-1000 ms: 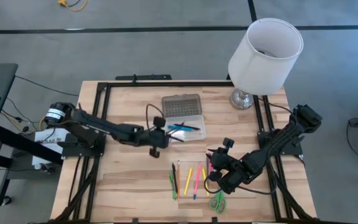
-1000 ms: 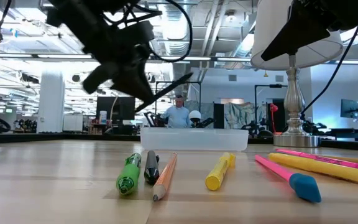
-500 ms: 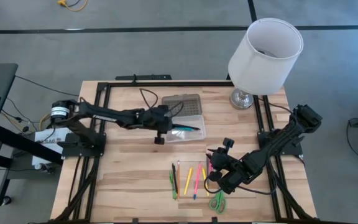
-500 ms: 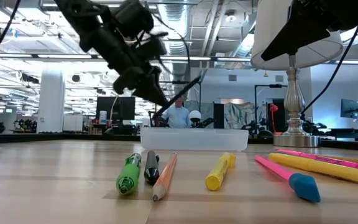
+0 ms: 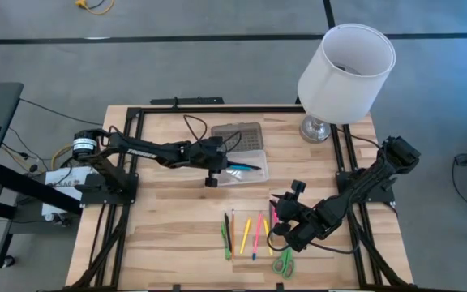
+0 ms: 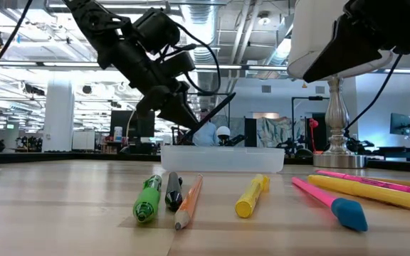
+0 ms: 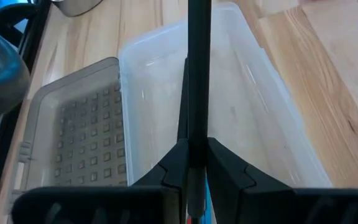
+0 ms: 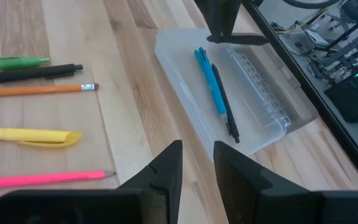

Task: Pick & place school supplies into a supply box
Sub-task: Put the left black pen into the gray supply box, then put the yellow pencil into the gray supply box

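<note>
L end effector (image 7: 196, 163) grips dark pen (image 7: 198, 74)

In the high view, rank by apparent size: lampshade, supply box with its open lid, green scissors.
1. White lampshade, largest, though it stands nearer the overhead camera, which exaggerates it.
2. Supply box with lid.
3. Green scissors, smallest.

Grey floor (image 5: 177, 73), white lamp (image 5: 345, 65), bright ceiling lights (image 6: 258, 43) bkgd.

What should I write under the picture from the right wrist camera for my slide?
Clear supply box holding a blue pen and a dark pen, with more pens and pencils lined up on the table.
</note>
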Controlling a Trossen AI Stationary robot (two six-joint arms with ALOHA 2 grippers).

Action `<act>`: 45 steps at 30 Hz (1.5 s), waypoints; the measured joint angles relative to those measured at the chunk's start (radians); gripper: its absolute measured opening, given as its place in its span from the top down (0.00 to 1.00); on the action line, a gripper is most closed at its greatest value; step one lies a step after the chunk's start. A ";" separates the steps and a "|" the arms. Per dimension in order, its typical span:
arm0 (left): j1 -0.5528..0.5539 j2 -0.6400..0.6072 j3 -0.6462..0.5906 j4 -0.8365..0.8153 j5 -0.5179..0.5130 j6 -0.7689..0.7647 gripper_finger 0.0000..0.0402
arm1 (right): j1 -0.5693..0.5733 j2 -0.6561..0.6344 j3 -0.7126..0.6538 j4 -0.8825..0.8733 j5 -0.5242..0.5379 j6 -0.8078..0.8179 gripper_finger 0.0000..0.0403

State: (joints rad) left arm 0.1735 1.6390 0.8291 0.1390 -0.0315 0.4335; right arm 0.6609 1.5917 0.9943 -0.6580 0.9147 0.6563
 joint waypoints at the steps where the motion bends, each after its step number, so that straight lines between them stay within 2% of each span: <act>1: 0.001 0.000 0.000 0.000 0.000 0.000 0.92 | 0.000 0.000 0.000 0.001 0.000 0.000 0.78; 6: 0.001 0.000 0.000 -0.005 0.000 0.007 0.89 | 0.000 0.000 0.000 0.001 0.000 0.000 0.78; 15: 0.001 0.000 0.000 -0.005 -0.034 0.007 0.68 | 0.000 0.000 0.000 0.007 -0.001 0.023 0.78; 19: -0.008 -0.009 0.000 -0.033 -0.036 0.008 0.63 | -0.002 0.000 0.000 0.001 -0.107 0.110 0.78; 23: -0.034 -0.035 0.000 -0.065 -0.036 0.011 0.62 | -0.001 0.000 0.000 -0.027 -0.268 0.242 0.78; 26: -0.061 -0.053 0.000 -0.119 -0.036 0.010 0.61 | 0.008 0.000 0.000 -0.055 -0.334 0.333 0.78; 34: -0.120 -0.084 0.000 -0.256 -0.066 -0.025 0.61 | 0.028 0.000 -0.037 -0.073 -0.395 0.524 0.78; 39: -0.129 -0.084 0.000 -0.265 -0.097 -0.014 0.61 | 0.028 0.000 -0.103 -0.066 -0.431 0.631 0.78; 45: -0.127 -0.089 0.000 -0.262 -0.115 0.005 0.61 | 0.031 0.000 -0.143 -0.022 -0.451 0.680 0.78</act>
State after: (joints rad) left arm 0.0467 1.5495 0.8291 -0.1228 -0.1464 0.4383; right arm 0.6920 1.5913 0.8510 -0.6801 0.4641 1.3361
